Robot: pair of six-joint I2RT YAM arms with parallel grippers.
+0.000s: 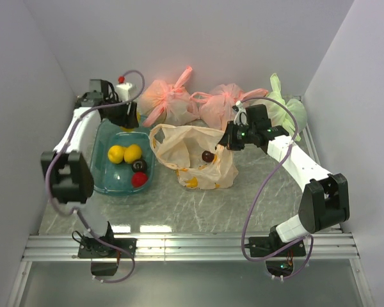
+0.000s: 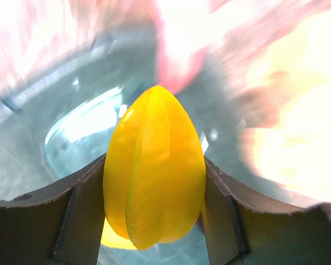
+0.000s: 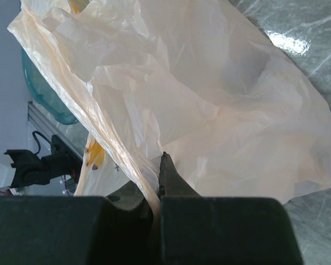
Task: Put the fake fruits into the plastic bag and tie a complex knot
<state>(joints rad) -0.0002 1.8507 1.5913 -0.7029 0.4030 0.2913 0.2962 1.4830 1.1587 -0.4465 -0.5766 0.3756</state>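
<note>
The pale orange plastic bag (image 1: 193, 157) lies open mid-table with a dark round fruit (image 1: 208, 156) inside. My right gripper (image 1: 230, 137) is shut on the bag's right rim; the right wrist view shows the film (image 3: 209, 110) pinched between the closed jaws (image 3: 157, 185). A teal bowl (image 1: 105, 176) holds two yellow fruits (image 1: 116, 153), a dark one (image 1: 139, 165) and a red one (image 1: 139, 180). My left gripper (image 1: 126, 120) is over the bowl's far end, shut on a ribbed yellow fruit (image 2: 154, 165) held between both fingers (image 2: 80, 215).
Two pink knotted bags (image 1: 166, 97) (image 1: 221, 103) and a light green bag (image 1: 287, 110) lie along the back wall. Side walls close in on both arms.
</note>
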